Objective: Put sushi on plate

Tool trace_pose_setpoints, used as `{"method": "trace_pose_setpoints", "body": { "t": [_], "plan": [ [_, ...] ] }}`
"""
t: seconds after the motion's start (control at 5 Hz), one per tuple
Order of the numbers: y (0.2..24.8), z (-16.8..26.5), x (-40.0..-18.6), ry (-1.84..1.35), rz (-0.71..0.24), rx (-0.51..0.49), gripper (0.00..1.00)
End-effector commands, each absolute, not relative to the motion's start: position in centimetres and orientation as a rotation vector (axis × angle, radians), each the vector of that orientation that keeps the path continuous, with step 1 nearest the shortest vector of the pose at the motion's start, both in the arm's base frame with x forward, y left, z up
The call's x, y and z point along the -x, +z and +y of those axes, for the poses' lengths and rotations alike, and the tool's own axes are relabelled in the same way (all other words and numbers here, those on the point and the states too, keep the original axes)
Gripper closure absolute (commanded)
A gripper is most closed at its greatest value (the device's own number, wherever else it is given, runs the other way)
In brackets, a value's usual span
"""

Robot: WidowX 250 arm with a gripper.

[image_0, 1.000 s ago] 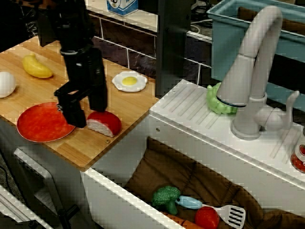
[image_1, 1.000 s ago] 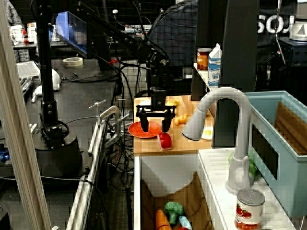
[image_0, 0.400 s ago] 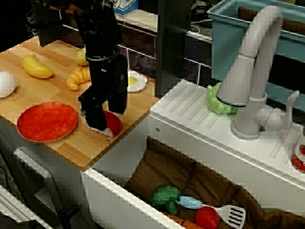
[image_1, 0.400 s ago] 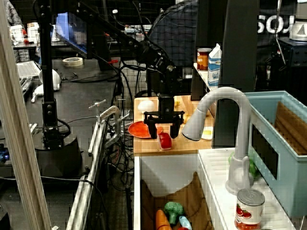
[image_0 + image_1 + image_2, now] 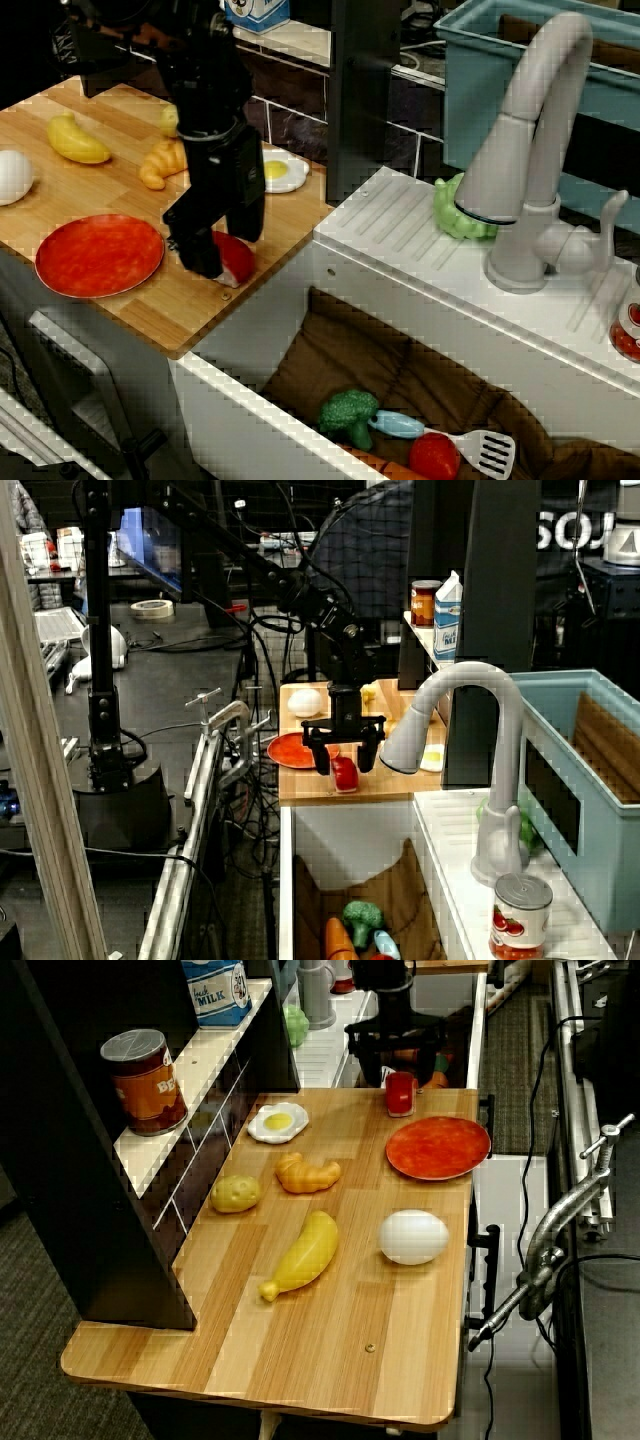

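The black robot gripper (image 5: 345, 762) stands upright over the small toy sushi with a glossy red top and white rice base (image 5: 400, 1093), its jaws spread wide with one finger on either side of the toy; whether the fingers (image 5: 201, 251) touch it cannot be told; the sushi rests on the light wooden counter (image 5: 330, 1320) near the edge that meets the white sink (image 5: 240, 400), just beside the flat round red-orange plate (image 5: 438, 1147) and not on it; the plate lies bare at the counter's front edge; farther along the counter lie a white fried egg toy with a yellow yolk (image 5: 278, 1121), a golden toy croissant (image 5: 307, 1172), a yellowish toy potato (image 5: 236, 1193), a yellow toy banana (image 5: 301, 1254) and a white egg (image 5: 414, 1237), all apart from one another; on the shelf (image 5: 190, 1080) along the counter's back stand a red-labelled tin can (image 5: 146, 1080) and a blue and white milk carton (image 5: 214, 978); in the sink lie a green toy broccoli (image 5: 348, 415), a round red toy (image 5: 433, 455) and a white slotted spatula with a pale blue handle (image 5: 445, 437); a grey tap (image 5: 530, 150) rises behind the basin
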State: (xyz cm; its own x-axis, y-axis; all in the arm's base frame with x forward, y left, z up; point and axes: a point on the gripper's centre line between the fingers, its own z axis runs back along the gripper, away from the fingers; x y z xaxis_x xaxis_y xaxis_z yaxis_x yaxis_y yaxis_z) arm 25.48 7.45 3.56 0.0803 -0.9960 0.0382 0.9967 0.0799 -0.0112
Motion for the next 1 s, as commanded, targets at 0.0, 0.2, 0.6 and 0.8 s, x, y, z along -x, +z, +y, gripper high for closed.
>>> {"method": "trace_pose_setpoints", "body": {
  "t": [0.0, 0.2, 0.6, 0.8],
  "plan": [
    [3.8, 8.0, -25.9, -1.491, -0.034, 0.012, 0.0],
    [3.8, 8.2, -26.0, -1.487, -0.022, 0.021, 1.0],
    [4.9, 8.3, -26.2, -1.499, -0.012, 0.034, 1.0],
    [7.8, 8.3, -27.3, -1.518, 0.06, 0.079, 1.0]
  ]
}}
